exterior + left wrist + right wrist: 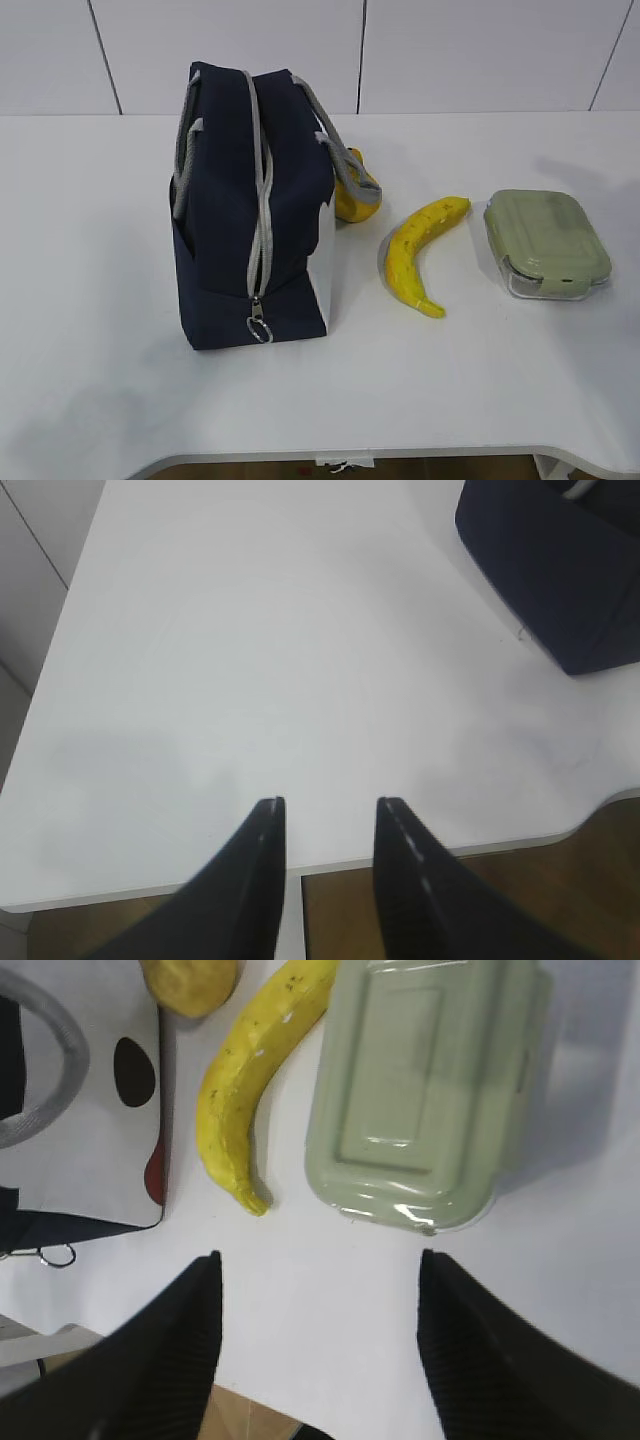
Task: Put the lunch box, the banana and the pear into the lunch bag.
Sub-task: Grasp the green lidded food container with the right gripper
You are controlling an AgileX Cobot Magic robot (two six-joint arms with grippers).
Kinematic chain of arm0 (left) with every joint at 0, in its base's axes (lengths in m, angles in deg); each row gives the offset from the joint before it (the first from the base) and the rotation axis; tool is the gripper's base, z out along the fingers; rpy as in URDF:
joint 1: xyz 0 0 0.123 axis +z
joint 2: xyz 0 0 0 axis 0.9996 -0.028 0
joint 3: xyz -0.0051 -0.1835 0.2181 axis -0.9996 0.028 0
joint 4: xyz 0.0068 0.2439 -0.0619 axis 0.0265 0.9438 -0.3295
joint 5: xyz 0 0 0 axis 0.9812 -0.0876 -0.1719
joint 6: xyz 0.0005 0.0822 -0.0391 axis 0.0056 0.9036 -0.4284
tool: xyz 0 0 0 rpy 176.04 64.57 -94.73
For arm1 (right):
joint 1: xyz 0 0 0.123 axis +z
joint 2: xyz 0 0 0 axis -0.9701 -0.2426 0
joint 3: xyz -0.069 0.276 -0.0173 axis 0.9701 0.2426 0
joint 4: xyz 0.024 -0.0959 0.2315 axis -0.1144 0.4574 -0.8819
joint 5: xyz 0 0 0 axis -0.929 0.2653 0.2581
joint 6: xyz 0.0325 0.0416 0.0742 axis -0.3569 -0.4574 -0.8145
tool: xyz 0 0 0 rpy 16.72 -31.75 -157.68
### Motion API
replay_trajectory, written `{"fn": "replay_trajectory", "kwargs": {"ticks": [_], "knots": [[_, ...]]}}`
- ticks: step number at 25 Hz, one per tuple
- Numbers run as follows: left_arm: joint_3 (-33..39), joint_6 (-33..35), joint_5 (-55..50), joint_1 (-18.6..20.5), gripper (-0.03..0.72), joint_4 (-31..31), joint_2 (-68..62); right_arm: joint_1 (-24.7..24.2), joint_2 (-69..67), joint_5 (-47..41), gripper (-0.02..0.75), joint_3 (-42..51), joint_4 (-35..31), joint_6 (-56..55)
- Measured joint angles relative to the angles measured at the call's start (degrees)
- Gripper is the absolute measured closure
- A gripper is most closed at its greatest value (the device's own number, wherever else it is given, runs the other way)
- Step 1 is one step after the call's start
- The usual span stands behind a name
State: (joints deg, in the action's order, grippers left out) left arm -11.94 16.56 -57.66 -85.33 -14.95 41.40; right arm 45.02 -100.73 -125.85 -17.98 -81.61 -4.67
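Unmarked lunch bag [252, 205], seemingly unzipped

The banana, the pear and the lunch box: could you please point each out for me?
banana [412, 252], exterior view, middle of its curve.
pear [350, 203], exterior view, side visible behind the handle.
lunch box [544, 233], exterior view, lid centre.

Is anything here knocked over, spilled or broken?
Nothing stands out. The lunch bag stands upright and unzipped, the pear sits behind it under a handle, and the banana and closed lunch box lie apart on the table.
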Motion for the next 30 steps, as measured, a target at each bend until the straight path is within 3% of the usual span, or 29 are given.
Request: {"fn": "replay_trajectory", "kwargs": {"ticks": [9, 20, 23, 26, 30], "knots": [[0.0, 0.0, 0.0, 0.0, 0.452, 0.0, 0.0, -1.17, -9.88, 0.21, 0.279, -3.05, -1.18, 0.18], [0.0, 0.0, 0.0, 0.0, 0.452, 0.0, 0.0, -1.17, -10.33, 0.45, 0.277, -3.05, -2.66, 0.32], [0.0, 0.0, 0.0, 0.0, 0.452, 0.0, 0.0, -1.17, -10.33, 0.45, 0.233, -3.05, -2.56, -0.33], [0.0, 0.0, 0.0, 0.0, 0.451, 0.0, 0.0, -1.17, -10.33, 1.9, 0.139, -3.05, -2.56, -0.32], [0.0, 0.0, 0.0, 0.0, 0.451, 0.0, 0.0, -1.17, -10.33, 4.04, 0.111, -3.05, -2.56, 0.12]]}}
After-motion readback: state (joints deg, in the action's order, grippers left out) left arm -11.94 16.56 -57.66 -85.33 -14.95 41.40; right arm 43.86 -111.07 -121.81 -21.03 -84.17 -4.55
